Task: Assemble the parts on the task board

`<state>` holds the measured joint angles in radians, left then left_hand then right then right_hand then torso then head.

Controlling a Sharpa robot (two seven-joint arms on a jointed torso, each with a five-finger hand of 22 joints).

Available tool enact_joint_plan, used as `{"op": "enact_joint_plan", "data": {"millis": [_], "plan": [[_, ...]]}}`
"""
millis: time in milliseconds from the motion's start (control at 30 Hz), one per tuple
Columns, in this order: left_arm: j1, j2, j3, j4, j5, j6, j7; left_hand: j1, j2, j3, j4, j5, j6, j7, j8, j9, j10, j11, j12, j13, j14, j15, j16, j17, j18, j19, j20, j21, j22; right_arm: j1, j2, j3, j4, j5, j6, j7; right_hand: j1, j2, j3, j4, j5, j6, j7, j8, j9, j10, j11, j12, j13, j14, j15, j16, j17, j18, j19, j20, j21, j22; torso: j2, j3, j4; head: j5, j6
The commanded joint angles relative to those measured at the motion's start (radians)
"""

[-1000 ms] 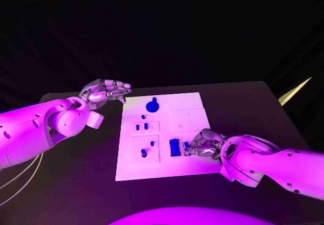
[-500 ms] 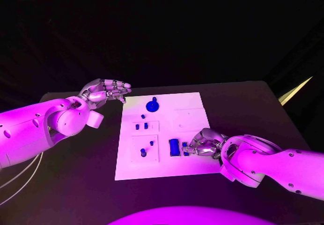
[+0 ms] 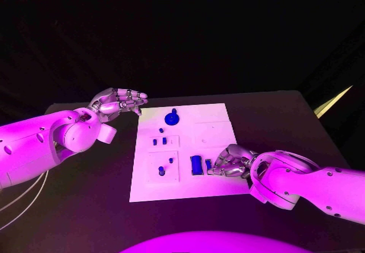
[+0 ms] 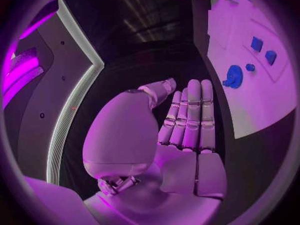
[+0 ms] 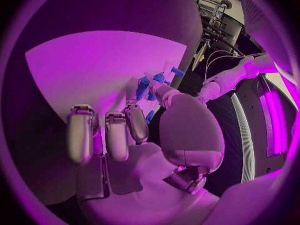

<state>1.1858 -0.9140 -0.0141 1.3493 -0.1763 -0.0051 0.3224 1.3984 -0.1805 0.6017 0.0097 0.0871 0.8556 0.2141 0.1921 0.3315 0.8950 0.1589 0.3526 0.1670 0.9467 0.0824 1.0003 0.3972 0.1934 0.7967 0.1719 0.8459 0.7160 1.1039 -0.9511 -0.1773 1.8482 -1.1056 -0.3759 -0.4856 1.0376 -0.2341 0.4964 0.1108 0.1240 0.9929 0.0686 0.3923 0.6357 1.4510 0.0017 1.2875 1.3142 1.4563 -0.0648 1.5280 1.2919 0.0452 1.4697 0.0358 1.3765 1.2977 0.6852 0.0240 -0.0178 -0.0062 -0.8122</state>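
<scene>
Right hand (image 3: 228, 162) hovers closed by a small blue part (image 3: 208, 164) on the flat white board (image 3: 211, 116); left hand (image 3: 118, 101) empty, fingers loosely apart, off the board's far corner.

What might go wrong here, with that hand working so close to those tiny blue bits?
The right hand hovers over the task board beside the tall blue block; a stray finger might knock it over. Its fingers partly hide the small piece beside them in the head view, so a slip may go unnoticed.

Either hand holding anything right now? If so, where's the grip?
Left hand holds nothing. Right hand hovers over the board by a small blue part; whether it grips it cannot be told.
</scene>
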Motion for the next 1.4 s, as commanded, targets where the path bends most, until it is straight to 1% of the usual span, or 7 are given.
{"op": "enact_joint_plan", "data": {"millis": [33,767,1067,1200,1233,1333,1400], "plan": [[0.0,0.001,0.001,0.001,0.0,0.003,0.001,-0.006,0.008,-0.011,0.002,0.001,-0.008,0.003,0.019,-0.014,-0.011,-0.001,0.015,-0.003,-0.003,0.001,-0.014,-0.007,-0.011,0.004,0.007,-0.013,-0.01,-0.001,0.004,-0.001,-0.004,-0.01,0.006,-0.002,0.035,0.006,-0.007,-0.028,-0.017,0.015,-0.001,-0.014,0.007,0.021,-0.01,0.015,0.12,0.102,-0.009,0.01,0.221,-0.013,0.066,-0.004,0.012,0.23,0.0,0.0002,0.0001,0.0,-0.001],[0.0,0.002,0.001,0.001,0.0,0.004,0.001,-0.005,0.009,-0.011,0.002,0.002,-0.008,0.003,0.02,-0.015,-0.011,-0.001,0.015,-0.003,-0.003,0.001,-0.014,-0.006,-0.011,0.004,0.007,-0.013,-0.01,-0.007,0.031,-0.001,-0.046,-0.027,-0.015,-0.005,0.037,0.016,-0.014,-0.021,-0.037,0.028,-0.005,-0.01,0.008,0.023,-0.013,0.019,0.122,0.103,-0.011,0.012,0.223,-0.014,0.067,-0.005,0.018,0.232,0.0,0.0003,-0.0001,0.002,0.0],[0.0,0.002,0.0,-0.001,0.005,-0.003,0.005,-0.007,0.01,-0.011,0.003,0.002,-0.009,0.004,0.02,-0.015,-0.011,-0.001,0.016,-0.003,-0.003,0.002,-0.014,-0.006,-0.011,0.004,0.007,-0.014,-0.011,0.009,-0.008,0.002,-0.025,0.03,-0.067,0.097,0.02,0.001,-0.065,0.006,-0.033,0.002,0.007,-0.027,0.002,0.012,-0.004,-0.004,0.111,0.098,-0.004,0.001,0.204,-0.008,0.059,-0.002,-0.022,0.222,-0.005,-0.0032,-0.002,-0.001,0.013],[-0.002,0.011,-0.002,-0.006,0.017,-0.017,0.016,-0.013,0.008,-0.014,0.006,0.0,-0.011,0.004,0.019,-0.016,-0.012,0.0,0.016,-0.004,-0.004,0.003,-0.014,-0.006,-0.011,0.003,0.008,-0.016,-0.012,0.032,-0.012,0.003,-0.053,0.162,-0.11,0.269,0.045,0.008,-0.108,0.024,-0.005,-0.042,0.024,-0.049,-0.002,-0.045,0.012,-0.112,0.058,0.079,0.009,-0.046,0.134,0.018,0.022,0.011,-0.18,0.183,-0.014,-0.01,-0.004,-0.001,0.03],[-0.004,0.015,-0.004,-0.008,0.024,-0.025,0.021,-0.023,0.004,-0.02,0.014,0.0,-0.016,0.004,0.018,-0.018,-0.014,0.0,0.017,-0.004,-0.007,0.005,-0.014,-0.005,-0.012,0.0,0.01,-0.023,-0.016,0.04,-0.007,0.004,-0.075,0.23,-0.122,0.341,0.063,0.015,-0.114,0.028,0.014,-0.067,0.033,-0.06,-0.004,-0.101,0.021,-0.219,0.002,0.057,0.016,-0.096,0.064,0.041,-0.015,0.018,-0.329,0.143,-0.019,-0.0137,-0.0057,-0.001,0.038],[-0.014,0.026,-0.006,-0.014,0.036,-0.044,0.034,-0.033,-0.001,-0.028,0.026,-0.001,-0.027,0.004,0.019,-0.021,-0.018,0.004,0.022,-0.004,-0.04,0.01,-0.033,-0.011,-0.013,-0.016,0.018,-0.059,-0.037,0.056,0.014,0.006,-0.135,0.374,-0.131,0.469,0.102,0.027,-0.113,0.026,0.027,-0.104,0.051,-0.072,-0.002,-0.193,0.038,-0.368,-0.082,0.024,0.032,-0.165,-0.019,0.069,-0.071,0.032,-0.531,0.08,-0.028,-0.0195,-0.0083,-0.001,0.054],[-0.022,0.038,-0.007,-0.022,0.049,-0.065,0.048,-0.04,-0.007,-0.04,0.041,-0.003,-0.036,0.005,0.024,-0.023,-0.022,0.006,0.03,-0.004,-0.093,0.02,-0.083,-0.032,-0.014,-0.043,0.03,-0.125,-0.077,0.067,0.038,0.008,-0.197,0.491,-0.124,0.557,0.128,0.033,-0.107,0.026,0.033,-0.128,0.066,-0.075,0.0,-0.319,0.05,-0.566,-0.203,-0.042,0.044,-0.285,-0.153,0.105,-0.155,0.046,-0.813,-0.018,-0.035,-0.0219,-0.0097,-0.003,0.07]]}}
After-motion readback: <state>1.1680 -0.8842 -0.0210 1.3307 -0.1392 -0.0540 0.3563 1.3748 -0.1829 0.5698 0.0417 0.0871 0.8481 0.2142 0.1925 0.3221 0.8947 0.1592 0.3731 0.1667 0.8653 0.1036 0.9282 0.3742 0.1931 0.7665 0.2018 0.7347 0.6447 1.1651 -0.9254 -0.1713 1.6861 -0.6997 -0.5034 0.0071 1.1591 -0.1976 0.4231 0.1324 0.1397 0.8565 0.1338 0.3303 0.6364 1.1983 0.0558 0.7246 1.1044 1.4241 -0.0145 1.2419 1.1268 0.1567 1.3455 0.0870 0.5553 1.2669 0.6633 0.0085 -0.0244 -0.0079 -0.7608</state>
